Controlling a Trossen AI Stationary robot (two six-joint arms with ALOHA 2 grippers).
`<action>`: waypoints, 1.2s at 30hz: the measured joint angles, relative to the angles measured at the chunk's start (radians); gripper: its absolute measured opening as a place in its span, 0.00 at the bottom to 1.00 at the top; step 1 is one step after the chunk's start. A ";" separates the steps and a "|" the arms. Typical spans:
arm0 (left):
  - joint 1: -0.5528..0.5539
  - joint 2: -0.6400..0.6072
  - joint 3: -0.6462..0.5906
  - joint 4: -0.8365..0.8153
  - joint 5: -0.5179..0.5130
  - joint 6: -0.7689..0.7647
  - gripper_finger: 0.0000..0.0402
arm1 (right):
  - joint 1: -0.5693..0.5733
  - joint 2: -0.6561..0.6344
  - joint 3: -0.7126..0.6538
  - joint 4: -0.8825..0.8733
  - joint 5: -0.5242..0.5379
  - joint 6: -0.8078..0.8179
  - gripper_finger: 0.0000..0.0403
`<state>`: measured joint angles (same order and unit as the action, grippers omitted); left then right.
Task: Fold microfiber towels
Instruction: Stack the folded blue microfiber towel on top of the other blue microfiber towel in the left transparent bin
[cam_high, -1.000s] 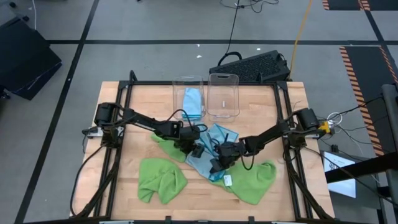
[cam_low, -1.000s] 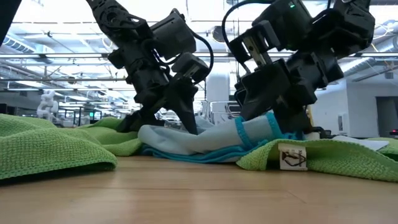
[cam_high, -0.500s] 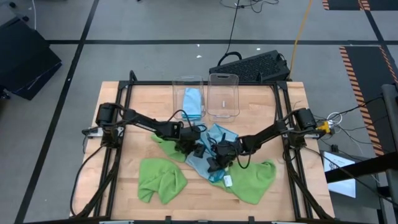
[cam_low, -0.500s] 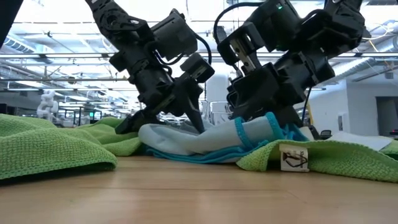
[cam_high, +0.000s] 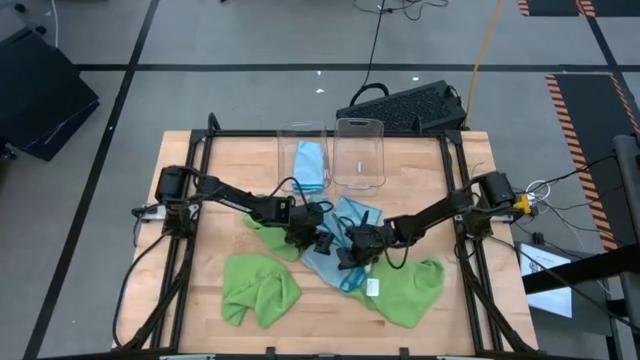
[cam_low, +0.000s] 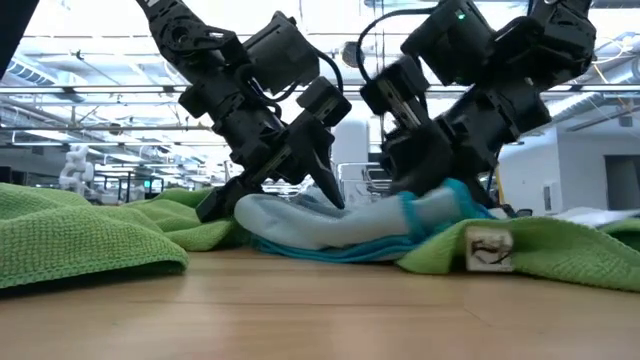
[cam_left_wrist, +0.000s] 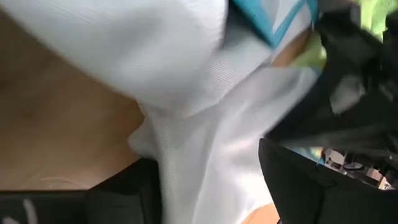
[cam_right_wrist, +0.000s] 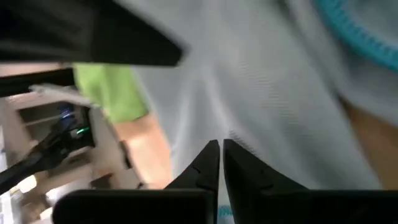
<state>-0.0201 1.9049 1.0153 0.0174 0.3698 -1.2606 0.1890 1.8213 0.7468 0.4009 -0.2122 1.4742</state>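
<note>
A crumpled light blue microfiber towel (cam_high: 347, 218) with a teal hem lies at the table's middle, partly on a lime green towel (cam_high: 410, 288). My left gripper (cam_high: 318, 241) stands open at the towel's left part, its fingers (cam_low: 325, 185) slanting down astride a ridge of cloth (cam_left_wrist: 205, 124). My right gripper (cam_high: 345, 258) is shut at the towel's near right part (cam_low: 440, 205). Two more green towels lie loose, one at the near left (cam_high: 260, 288) and one under my left arm (cam_high: 265, 228). My left gripper touches the light blue towel with its open fingers, slanting down from the table's left. A bunched ridge of cloth (cam_left_wrist: 186, 143) fills the gap between them and lies on the table. My right gripper pinches the towel's cloth (cam_right_wrist: 249, 118) between its two fingertips (cam_right_wrist: 208, 163), slanting down from the table's right. The tips hide the place of contact, so one layer or several cannot be told. The cloth there is humped up (cam_low: 430, 205); the remainder lies on the table.
Two clear bins stand at the far middle, the left one (cam_high: 303, 150) holding a folded blue towel (cam_high: 312, 165), the right one (cam_high: 360, 152) beside it. A white tag (cam_low: 488, 248) sticks out of the right green towel. Bare wood shows at the near middle.
My right gripper has shut and edged slightly toward the table's far side. The light blue towel's right part has humped up, and the green towel's tag has slid toward the table's right. My left gripper has kept its place and tipped a little, still open.
</note>
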 joint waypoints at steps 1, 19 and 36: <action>0.003 0.000 0.000 0.000 0.006 0.002 0.57 | 0.000 -0.012 0.000 -0.021 0.008 -0.007 0.03; 0.011 -0.004 0.002 -0.002 0.050 0.015 0.57 | 0.015 -0.163 -0.003 -0.143 0.081 -0.194 0.03; 0.022 -0.006 0.004 -0.082 0.022 0.024 0.57 | 0.082 -0.168 0.026 -0.317 0.062 -0.340 0.01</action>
<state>0.0021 1.8988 1.0188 -0.0647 0.3919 -1.2369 0.2707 1.6531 0.7730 0.0841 -0.1503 1.1343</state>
